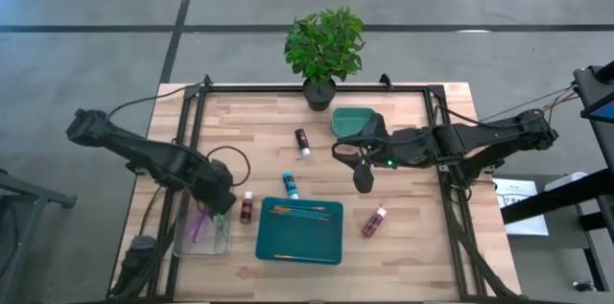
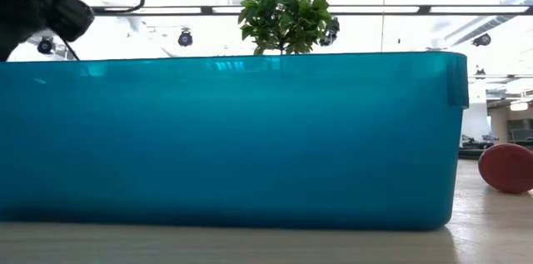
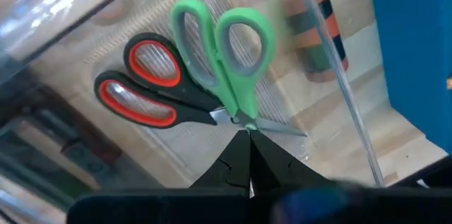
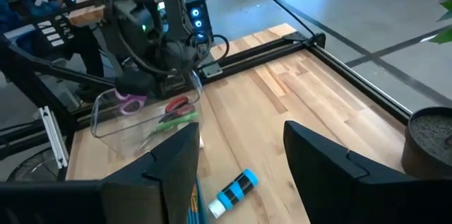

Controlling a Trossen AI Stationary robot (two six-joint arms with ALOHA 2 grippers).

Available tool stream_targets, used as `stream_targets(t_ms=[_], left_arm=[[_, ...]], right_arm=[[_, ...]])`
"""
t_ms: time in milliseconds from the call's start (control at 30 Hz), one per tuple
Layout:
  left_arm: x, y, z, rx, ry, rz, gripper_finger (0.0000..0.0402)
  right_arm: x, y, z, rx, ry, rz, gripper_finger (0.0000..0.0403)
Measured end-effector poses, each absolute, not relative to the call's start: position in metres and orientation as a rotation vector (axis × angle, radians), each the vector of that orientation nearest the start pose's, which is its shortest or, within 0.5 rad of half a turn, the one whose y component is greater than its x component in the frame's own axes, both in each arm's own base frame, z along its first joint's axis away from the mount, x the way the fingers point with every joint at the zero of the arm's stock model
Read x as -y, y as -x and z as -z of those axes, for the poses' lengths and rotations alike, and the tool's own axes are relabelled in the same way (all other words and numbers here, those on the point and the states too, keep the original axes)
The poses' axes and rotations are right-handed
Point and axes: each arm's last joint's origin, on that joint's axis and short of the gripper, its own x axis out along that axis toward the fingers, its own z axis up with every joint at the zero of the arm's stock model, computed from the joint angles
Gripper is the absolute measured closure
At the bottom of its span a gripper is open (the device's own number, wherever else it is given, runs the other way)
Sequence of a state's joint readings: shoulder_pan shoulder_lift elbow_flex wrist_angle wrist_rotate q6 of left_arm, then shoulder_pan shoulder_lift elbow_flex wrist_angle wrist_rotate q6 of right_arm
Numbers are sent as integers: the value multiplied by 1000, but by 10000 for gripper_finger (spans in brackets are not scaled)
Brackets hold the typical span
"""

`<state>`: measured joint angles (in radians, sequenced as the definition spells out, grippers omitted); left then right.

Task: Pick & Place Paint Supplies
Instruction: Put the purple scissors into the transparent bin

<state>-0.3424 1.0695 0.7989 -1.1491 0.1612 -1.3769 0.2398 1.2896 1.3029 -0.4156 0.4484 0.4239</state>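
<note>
The right claw (image 1: 363,177) hangs over the middle of the worktop (image 1: 413,237) with its fingers apart and nothing between them. In the right wrist view the blue paint bottle (image 4: 234,190) lies on its side just ahead of those fingers, and from above it sits just off the far edge of the teal tray (image 1: 299,231).

The left claw (image 1: 223,202) is pressed shut on the purple scissors, its tip down inside the clear bin (image 1: 203,237) just over the green scissors (image 3: 224,61) and the red scissors (image 3: 145,90).

Several supplies are still loose:
- a black bottle (image 1: 302,141) near the potted plant (image 1: 324,45)
- a dark red bottle (image 1: 247,208) between bin and tray
- a pinkish bottle (image 1: 374,221) to the right of the tray
- brushes (image 1: 299,211) already lying in the tray

Risks as I judge them:
- The blue bottle is round and lying flat, so a finger landing off-centre could roll it away or against the tray wall.
- Closing across the white cap instead of the body could let it slip out on the lift.
- The left claw, if it lifts carelessly, could snag a scissor handle or tip the light bin into the dark red bottle.
- If both arms head for the tray together, they could meet over it.
</note>
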Motion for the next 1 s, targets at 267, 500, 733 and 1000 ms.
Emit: stream_targets(t_ms=[267,500,733,1000], left_arm=[[58,-146,-219,-1459,989,-638,381],[58,-148,-219,-1451,992,-624,373],[59,-150,-223,-1433,994,-592,371],[60,-151,-228,-1447,974,-539,344]], right_arm=[[-54,-272,-384,-327,-289,283,199],[-54,-272,-384,-326,-300,285,199],[-54,-272,-384,-325,-303,285,199],[-54,-272,-384,-324,-309,286,199]])
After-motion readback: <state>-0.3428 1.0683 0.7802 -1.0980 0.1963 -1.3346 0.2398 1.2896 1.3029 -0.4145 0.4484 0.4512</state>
